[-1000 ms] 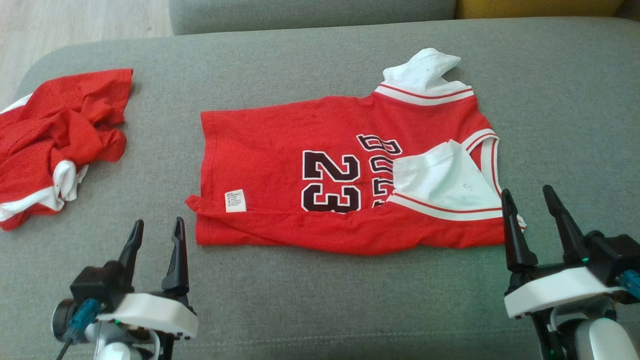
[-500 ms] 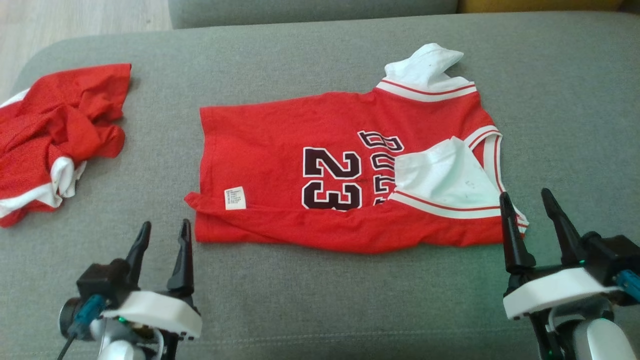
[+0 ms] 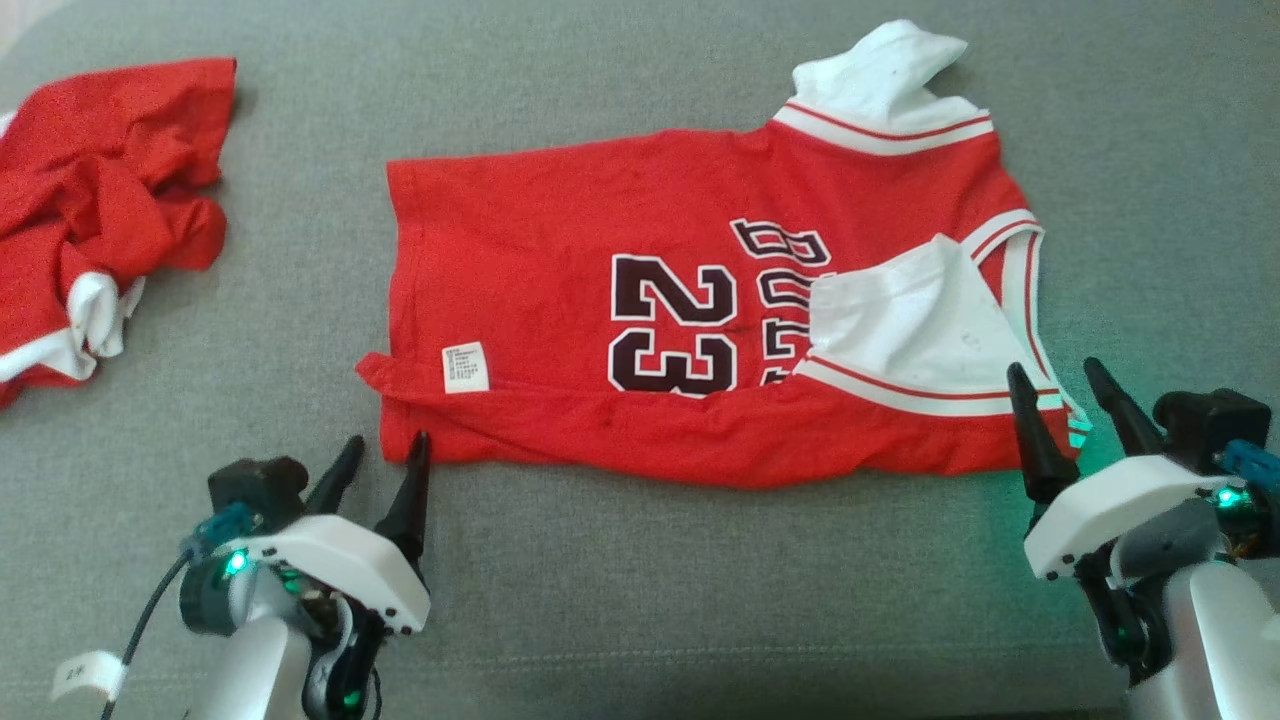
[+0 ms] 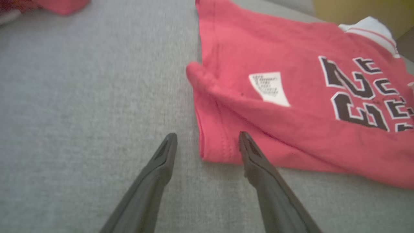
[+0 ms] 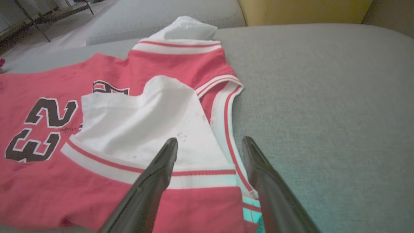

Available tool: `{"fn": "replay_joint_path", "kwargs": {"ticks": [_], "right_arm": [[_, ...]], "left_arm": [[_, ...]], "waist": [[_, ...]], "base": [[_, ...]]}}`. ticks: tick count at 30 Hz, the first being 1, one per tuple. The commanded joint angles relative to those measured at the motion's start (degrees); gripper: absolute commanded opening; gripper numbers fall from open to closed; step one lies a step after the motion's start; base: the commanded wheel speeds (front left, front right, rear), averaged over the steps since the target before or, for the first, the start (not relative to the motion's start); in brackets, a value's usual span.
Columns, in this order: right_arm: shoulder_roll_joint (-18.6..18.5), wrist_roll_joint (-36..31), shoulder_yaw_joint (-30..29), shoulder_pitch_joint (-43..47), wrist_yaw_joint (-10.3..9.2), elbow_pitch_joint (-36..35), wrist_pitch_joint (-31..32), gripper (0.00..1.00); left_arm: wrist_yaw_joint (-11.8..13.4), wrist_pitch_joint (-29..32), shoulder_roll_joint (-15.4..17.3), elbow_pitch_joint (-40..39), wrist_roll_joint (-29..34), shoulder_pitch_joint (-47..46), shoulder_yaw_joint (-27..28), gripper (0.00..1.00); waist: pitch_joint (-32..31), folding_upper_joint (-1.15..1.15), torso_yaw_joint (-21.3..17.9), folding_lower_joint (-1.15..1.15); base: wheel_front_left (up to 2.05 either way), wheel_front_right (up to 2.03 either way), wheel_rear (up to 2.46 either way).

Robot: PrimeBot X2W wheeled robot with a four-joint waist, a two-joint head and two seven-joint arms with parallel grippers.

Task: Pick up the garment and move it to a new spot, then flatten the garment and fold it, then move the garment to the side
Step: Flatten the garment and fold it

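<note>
The garment (image 3: 560,270) is a red jersey with a dark "23" and white trimmed sleeves, spread sideways on the grey cushion (image 3: 700,600). Its near edge is folded over, with a white label showing. My left gripper (image 3: 388,440) stands open at the near left hem corner; in the left wrist view the corner of the garment (image 4: 291,129) lies just beyond the open left gripper (image 4: 207,134). My right gripper (image 3: 1053,368) is open at the near right corner. In the right wrist view the right gripper (image 5: 210,139) hovers over the white sleeve (image 5: 136,126) and striped trim.
A second red and white garment (image 3: 90,210) lies crumpled at the cushion's far left. Bare grey cushion stretches in front of the jersey and to its right (image 5: 323,97). A yellow cushion (image 5: 304,11) stands behind.
The head camera has tipped down and closer. Both grippers have come down at the jersey's near corners, the left one also shifting right toward the hem. Both stay open; the jersey lies as before.
</note>
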Motion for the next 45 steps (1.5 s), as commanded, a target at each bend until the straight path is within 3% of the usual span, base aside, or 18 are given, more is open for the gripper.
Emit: {"fn": "replay_joint_path", "kwargs": {"ticks": [1,8,9,10,11,13,14,16,24,32,43,44,45], "right_arm": [[-0.58,0.23,0.93,-1.31,-0.05,-1.75,0.55,1.0],[0.56,0.91,-2.1,0.6,-0.05,-1.29,8.99,1.0],[0.69,0.97,-2.48,0.97,-0.05,-1.54,10.1,1.0],[0.92,1.2,-2.81,1.22,-0.05,-1.95,10.82,1.0],[1.24,1.68,-3.01,1.49,-0.05,-2.26,11.7,1.0],[1.58,2.16,-3.25,1.89,-0.05,-2.85,13.06,1.0],[1.77,2.54,-3.44,2.01,-0.05,-2.95,13.66,0.72],[1.96,3.08,-3.49,2.1,-0.05,-3.44,14.12,0.0],[2.51,4.7,-5.48,3.41,-0.05,-7.34,13.19,0.0],[3.6,6.03,-7.61,8.95,-0.05,-13.74,14.61,0.0],[4.95,7.79,-9.17,16.53,-0.05,-18.08,15.55,0.0],[4.99,7.92,-9.12,16.7,-0.05,-18.0,15.26,0.3],[5.01,8.05,-8.95,16.77,-0.05,-17.91,14.84,0.89]], "left_arm": [[-0.47,0.06,0.58,-0.62,-0.55,-2.62,2.01,1.0],[-2.81,2.07,-0.74,5.3,-4.45,-4.34,1.8,1.0],[-3.14,2.29,-0.85,5.61,-4.91,-4.49,1.67,0.73],[-3.43,2.49,-0.86,5.84,-5.26,-4.55,1.48,0.28],[-3.63,2.52,-0.79,5.93,-5.51,-4.55,1.38,0.0],[-3.92,2.52,-0.55,5.88,-5.83,-4.42,1.18,0.0],[-4.02,2.44,-0.36,5.69,-5.9,-4.38,1.11,0.0],[-4.17,2.11,0.08,4.96,-5.9,-4.25,1.0,0.0],[-3.61,1.95,1.83,-1.94,-5.92,-1.47,1.19,0.0],[-2.4,7.7,4.92,-12.32,-7.67,4.24,1.82,0.0],[0.62,12.19,7.19,-19.66,-9.42,10.46,3.51,0.0],[0.75,12.15,7.24,-19.49,-9.34,10.56,3.51,0.05],[0.85,12.08,7.18,-19.18,-9.36,10.58,3.51,0.77]], "waist": [[1.0,0.0,0.12,0.0],[3.43,0.0,0.02,0.0],[3.57,0.0,-0.01,0.0],[3.7,0.0,-0.08,0.0],[3.81,0.0,-0.18,0.0],[3.99,0.0,-0.33,0.0],[4.05,0.0,-0.35,0.0],[4.14,0.0,-0.35,0.0],[3.35,0.0,0.13,0.0],[0.94,0.0,0.57,0.0],[-1.41,0.0,0.3,0.0],[-1.56,0.0,0.26,0.0],[-1.69,0.0,0.23,0.0]], "base": [[0.0,0.0,0.0],[0.0,0.0,0.0],[0.0,0.0,0.0],[0.0,0.0,0.0],[0.0,0.0,0.0],[0.0,0.0,0.0],[0.0,0.0,0.0],[0.0,0.0,0.0],[0.0,0.0,0.0],[0.0,0.0,0.0],[0.0,0.0,0.0],[0.0,0.0,0.0],[0.0,0.0,0.0]]}}
